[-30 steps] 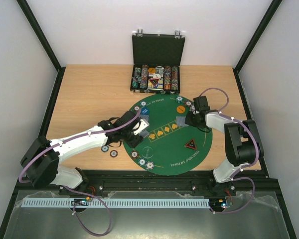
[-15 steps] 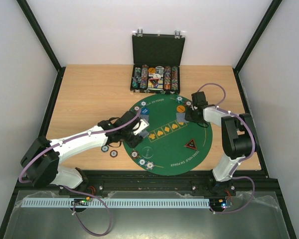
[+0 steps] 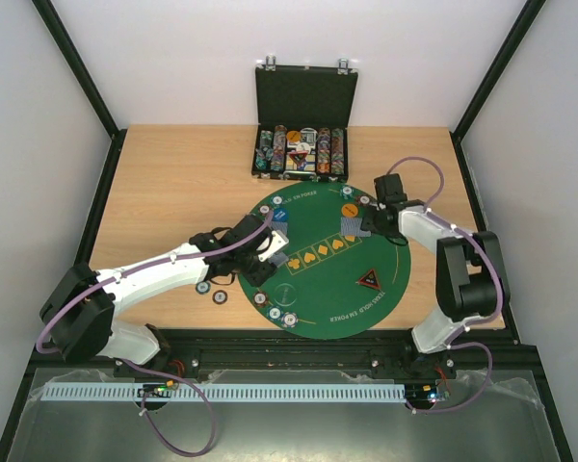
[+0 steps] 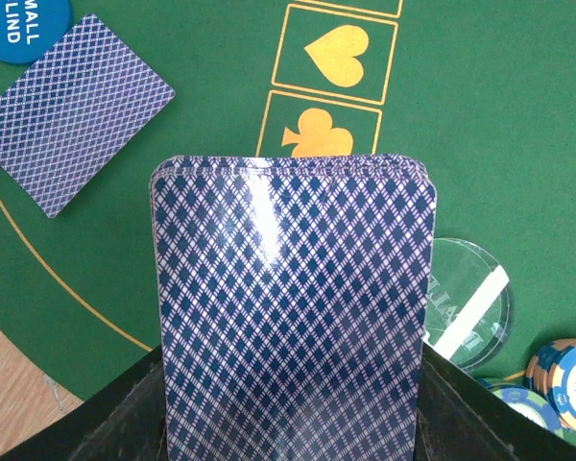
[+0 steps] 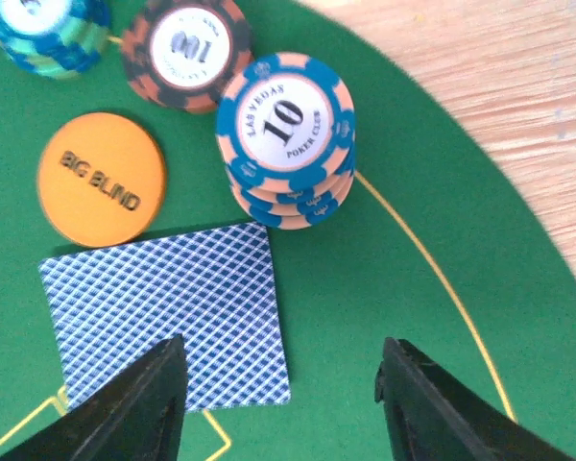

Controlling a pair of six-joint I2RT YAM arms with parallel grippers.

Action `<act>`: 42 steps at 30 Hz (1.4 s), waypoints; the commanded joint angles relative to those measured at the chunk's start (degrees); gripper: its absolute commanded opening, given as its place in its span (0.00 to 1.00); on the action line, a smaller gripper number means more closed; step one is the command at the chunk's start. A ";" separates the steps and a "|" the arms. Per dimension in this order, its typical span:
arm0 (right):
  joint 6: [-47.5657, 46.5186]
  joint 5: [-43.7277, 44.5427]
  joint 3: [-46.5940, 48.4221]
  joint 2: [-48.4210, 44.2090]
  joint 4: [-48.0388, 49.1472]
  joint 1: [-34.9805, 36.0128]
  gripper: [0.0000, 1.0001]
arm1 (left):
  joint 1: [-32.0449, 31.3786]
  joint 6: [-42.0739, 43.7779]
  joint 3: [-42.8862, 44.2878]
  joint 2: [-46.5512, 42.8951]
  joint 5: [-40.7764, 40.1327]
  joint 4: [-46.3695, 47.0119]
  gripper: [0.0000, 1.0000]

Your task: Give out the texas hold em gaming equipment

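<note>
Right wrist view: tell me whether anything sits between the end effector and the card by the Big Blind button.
Nothing visible does. The right end effector stands open right by the card; the Big Blind button and chip stack lie beyond it.

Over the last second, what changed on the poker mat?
The right gripper opened, letting go of the card, which lies flat beside the orange Big Blind button. The left gripper stayed shut on the deck; the chip stack is unmoved.
</note>
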 commanded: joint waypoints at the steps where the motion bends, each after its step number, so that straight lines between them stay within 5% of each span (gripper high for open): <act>1: 0.07 1.32 0.57 -7.11 -4.73 -0.23 0.61 | -0.49 0.26 0.23 0.12 -0.55 -0.36 0.57; 9: -0.35 -33.97 -2.74 -13.49 -1.98 1.51 0.75 | -0.76 0.28 0.23 -0.64 -0.64 -0.22 0.58; 17: 3.64 -48.01 -3.69 -8.22 5.39 11.49 0.83 | -1.12 0.31 0.23 -0.72 -0.44 -0.27 0.57; 32: 2.47 -52.88 2.05 3.44 7.66 21.24 0.84 | -1.37 0.31 0.15 -0.78 -0.55 -0.23 0.57; 42: -1.29 -46.26 3.35 6.49 3.13 21.93 0.80 | -1.43 0.33 -0.02 -1.11 -0.64 -0.14 0.57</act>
